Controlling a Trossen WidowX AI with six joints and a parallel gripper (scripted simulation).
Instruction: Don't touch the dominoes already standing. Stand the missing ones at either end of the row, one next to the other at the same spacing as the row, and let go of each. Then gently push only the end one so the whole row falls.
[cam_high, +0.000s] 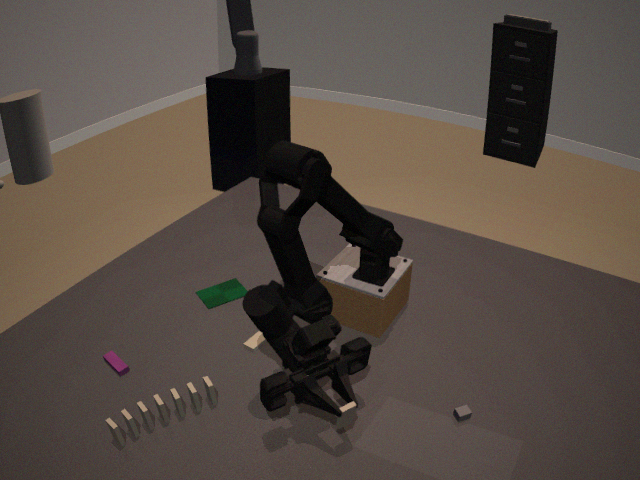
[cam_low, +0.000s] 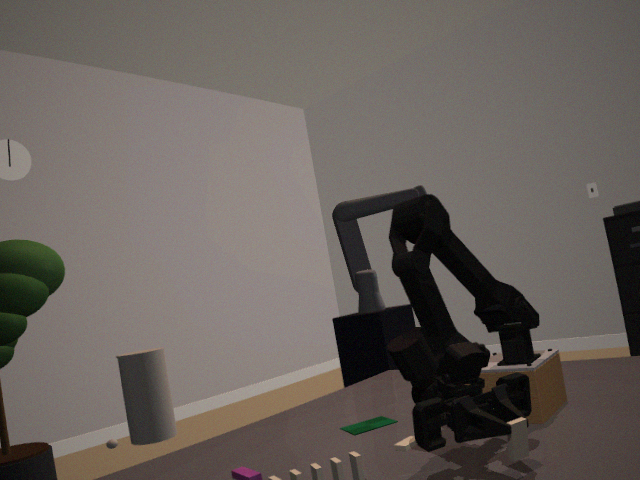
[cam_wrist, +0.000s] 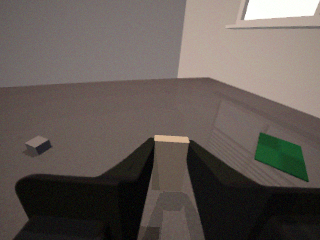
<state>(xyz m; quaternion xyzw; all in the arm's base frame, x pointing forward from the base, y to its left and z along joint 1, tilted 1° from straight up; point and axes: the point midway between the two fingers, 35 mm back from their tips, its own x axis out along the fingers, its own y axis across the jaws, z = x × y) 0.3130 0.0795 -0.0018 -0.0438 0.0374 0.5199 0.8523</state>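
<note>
A row of several cream dominoes stands upright at the lower left of the top view; its right end domino (cam_high: 209, 390) (cam_low: 356, 466) is the nearest to my arm. My gripper (cam_high: 347, 407) (cam_low: 518, 426) (cam_wrist: 170, 144) is shut on another cream domino (cam_high: 346, 408) (cam_low: 519, 440) (cam_wrist: 171, 165) and holds it upright, low over the table, well to the right of the row. Whether its bottom touches the table I cannot tell. One more cream domino (cam_high: 253, 340) (cam_low: 404, 443) lies flat on the table, behind the row and left of my gripper.
A magenta block (cam_high: 115, 362) (cam_low: 246, 473) lies behind the row. A green sheet (cam_high: 222, 292) (cam_low: 369, 425) (cam_wrist: 281, 156) lies farther back. A small grey block (cam_high: 462, 412) (cam_wrist: 38, 145) is right of my gripper. My arm's base stands on a wooden box (cam_high: 356, 310) (cam_low: 551, 395).
</note>
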